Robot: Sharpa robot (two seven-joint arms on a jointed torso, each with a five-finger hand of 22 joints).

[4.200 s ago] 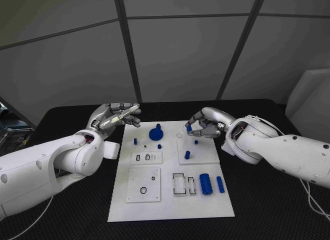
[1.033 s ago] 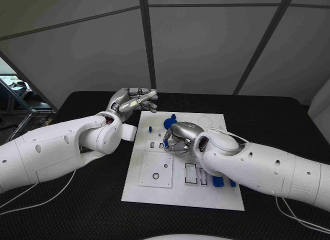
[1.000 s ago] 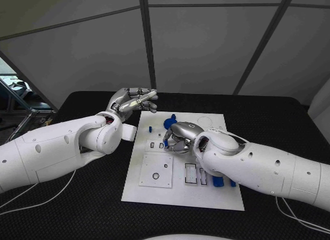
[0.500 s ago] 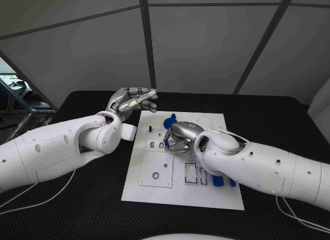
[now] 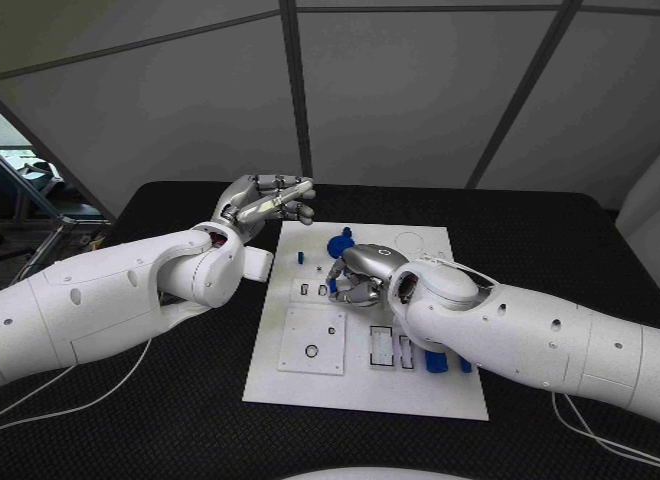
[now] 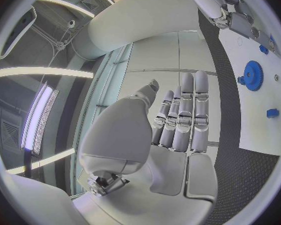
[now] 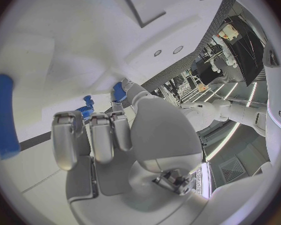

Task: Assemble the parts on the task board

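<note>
The white task board (image 5: pixel 362 396) lies lengthwise in the middle of the table. My right hand (image 5: pixel 362 275) hovers low over its left-middle part, fingers curled, pinching a small blue peg (image 7: pixel 118 91) between thumb and a fingertip. The peg (image 5: pixel 332 287) shows just left of the hand. A blue gear (image 5: pixel 337 243) and a short blue peg (image 5: pixel 300 258) stand on the board's far part. My left hand (image 5: pixel 265 205) is raised beside the board's far left corner; its fingers (image 6: pixel 187 110) lie straight and hold nothing. The gear (image 6: pixel 253 75) shows beyond them.
A raised plate with a black ring (image 5: pixel 313 350) and narrow slots (image 5: pixel 382 346) sit on the board's near half. Blue cylinders (image 5: pixel 435 362) lie partly under my right forearm. One blue cylinder (image 7: pixel 3 112) shows beside the right hand. Black table (image 5: pixel 172 400) surrounds the board.
Since the oldest frame my right hand has carried the blue peg from the board's far right side toward its left-middle. Over the last second nothing has visibly moved.
</note>
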